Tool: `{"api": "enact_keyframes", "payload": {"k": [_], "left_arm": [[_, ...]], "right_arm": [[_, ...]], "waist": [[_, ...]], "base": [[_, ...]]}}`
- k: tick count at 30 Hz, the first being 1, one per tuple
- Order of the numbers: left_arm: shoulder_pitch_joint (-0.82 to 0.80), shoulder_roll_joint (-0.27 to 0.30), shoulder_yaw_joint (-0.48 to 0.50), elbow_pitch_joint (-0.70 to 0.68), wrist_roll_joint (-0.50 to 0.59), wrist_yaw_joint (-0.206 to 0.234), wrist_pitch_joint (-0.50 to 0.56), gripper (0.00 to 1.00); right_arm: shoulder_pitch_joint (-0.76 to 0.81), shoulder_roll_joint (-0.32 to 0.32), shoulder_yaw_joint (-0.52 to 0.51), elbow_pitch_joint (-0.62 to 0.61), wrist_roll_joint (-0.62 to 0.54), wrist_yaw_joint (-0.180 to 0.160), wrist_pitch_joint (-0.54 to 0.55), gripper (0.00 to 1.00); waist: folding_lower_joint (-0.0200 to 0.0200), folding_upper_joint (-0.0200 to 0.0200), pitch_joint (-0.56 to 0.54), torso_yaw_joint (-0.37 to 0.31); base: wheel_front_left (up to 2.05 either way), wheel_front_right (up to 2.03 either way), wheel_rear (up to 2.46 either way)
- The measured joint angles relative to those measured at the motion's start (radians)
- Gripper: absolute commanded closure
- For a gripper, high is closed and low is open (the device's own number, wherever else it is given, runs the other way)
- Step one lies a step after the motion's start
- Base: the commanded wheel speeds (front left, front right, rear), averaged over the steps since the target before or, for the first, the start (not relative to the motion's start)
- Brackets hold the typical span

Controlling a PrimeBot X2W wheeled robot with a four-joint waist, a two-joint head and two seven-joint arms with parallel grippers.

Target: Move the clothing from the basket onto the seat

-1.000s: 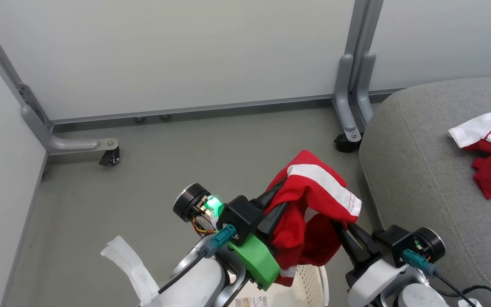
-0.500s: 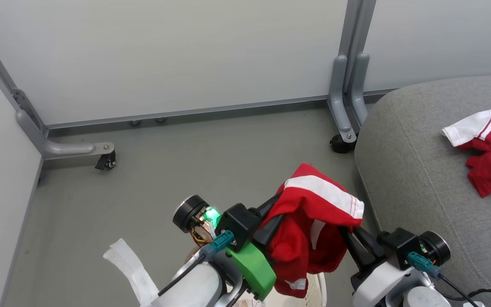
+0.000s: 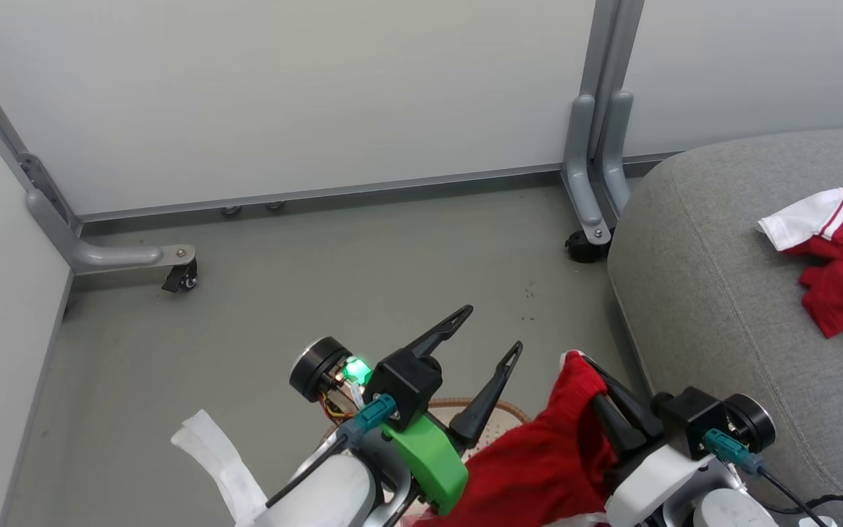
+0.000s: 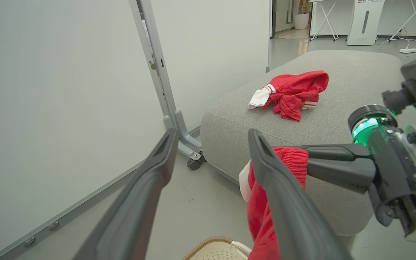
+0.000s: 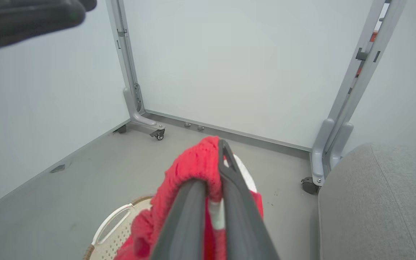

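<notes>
Right now your red ribbed garment point(image 3: 546, 468) is hanging just above the basket point(image 3: 465, 403) by one pinched edge. The right gripper point(image 3: 584, 366) is clamping it with fingers nearly together, while the left gripper point(image 3: 491, 329) is standing wide and holding nothing. You're risking the soft, limp cloth sliding free or snagging on the basket's brown woven-look rim, since most of it is trailing low. Another red-and-white piece point(image 3: 842, 256) is lying crumpled on the grey, rounded upholstered seat point(image 3: 721, 307).

White panels point(image 3: 282, 95) span the upper frame. A grey post point(image 3: 607, 88) stands at upper right, with a black caster point(image 3: 584, 247) at its foot. A second caster point(image 3: 181, 278) sits at left centre. Grey floor point(image 3: 304, 278) occupies the centre.
</notes>
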Motion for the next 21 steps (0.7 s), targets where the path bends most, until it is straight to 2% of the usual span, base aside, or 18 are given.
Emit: {"api": "enact_keyframes", "payload": {"k": [13, 21], "left_arm": [[0.0, 0.007, 0.0, -0.006, -0.013, 0.011, -0.006, 0.0], [0.0, 0.016, -0.001, -0.012, -0.016, 0.014, -0.013, 0.0]], "right_arm": [[-0.004, -0.011, -0.023, -0.006, -0.001, 0.0, 0.0, 1.0], [-0.01, -0.01, -0.077, -0.054, -0.001, 0.0, 0.0, 1.0]], "waist": [[0.0, 0.0, 0.014, -0.009], [0.0, 0.0, 0.032, -0.042]], "base": [[0.0, 0.0, 0.0], [0.0, 0.0, 0.0]]}}
